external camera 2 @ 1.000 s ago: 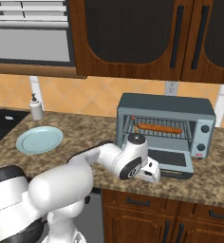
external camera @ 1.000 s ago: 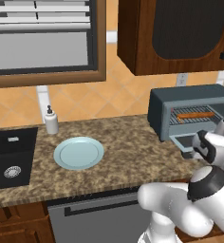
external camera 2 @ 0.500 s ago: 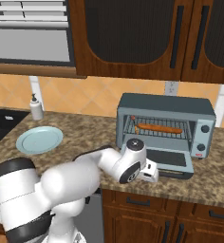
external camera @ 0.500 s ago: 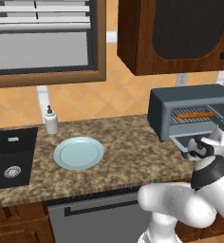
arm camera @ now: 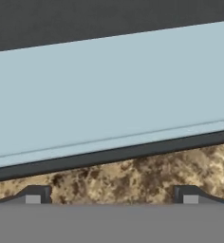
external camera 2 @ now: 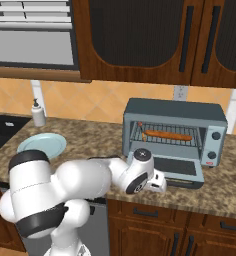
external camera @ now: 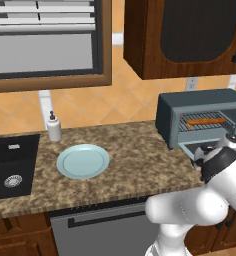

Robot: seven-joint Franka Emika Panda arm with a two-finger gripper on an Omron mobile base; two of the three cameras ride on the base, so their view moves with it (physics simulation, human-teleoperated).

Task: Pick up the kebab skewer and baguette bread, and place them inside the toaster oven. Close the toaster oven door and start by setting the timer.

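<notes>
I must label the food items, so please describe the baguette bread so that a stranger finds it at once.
Look at the blue-grey toaster oven on the right of the counter, with its door folded down. On the wire rack inside lies the baguette bread, a long orange-brown loaf, the largest orange thing there.

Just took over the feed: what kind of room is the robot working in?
A home-style kitchen, rendered in simulation. A speckled stone counter carries a toaster oven with its door folded down, a black sink is set into the counter on the left, and dark wooden cabinets hang above.
</notes>
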